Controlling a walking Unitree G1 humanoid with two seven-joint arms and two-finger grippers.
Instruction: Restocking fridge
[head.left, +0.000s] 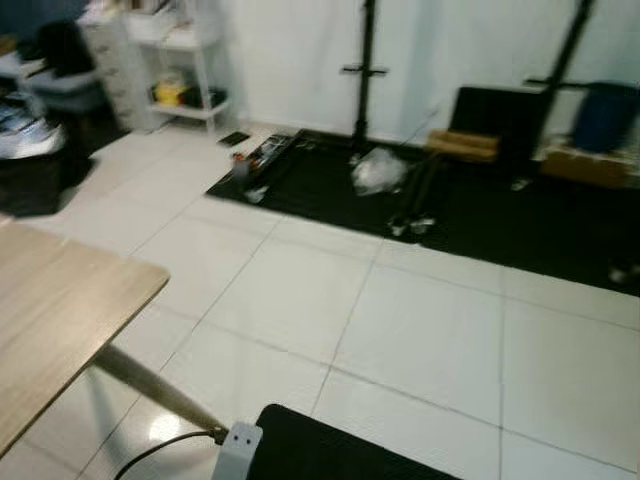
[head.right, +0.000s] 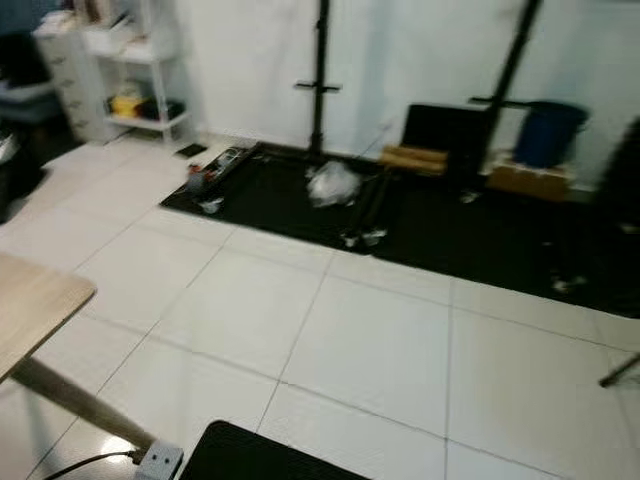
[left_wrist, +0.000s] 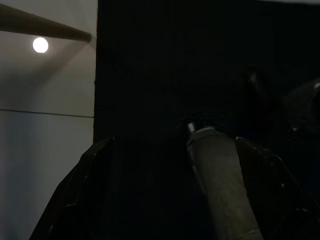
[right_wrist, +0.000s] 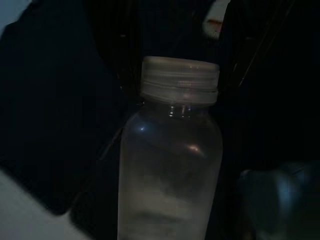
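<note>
1. The right gripper's fingers cannot be made out in the dark, so I can't tell their state; a clear bottle (right_wrist: 170, 165) with a pale screw cap (right_wrist: 180, 80) stands right before its camera.
2. The left gripper (left_wrist: 175, 195) has its fingers (left_wrist: 80, 195) spread, with a grey tube-like thing (left_wrist: 220, 185) between them (too dim to name).
3. A wooden table (head.left: 50, 320) stands on the white tiled floor (head.left: 400, 330); beyond the table lies a black mat (head.left: 480, 210) with clutter, and beyond that a white shelf (head.left: 185, 60).
</note>
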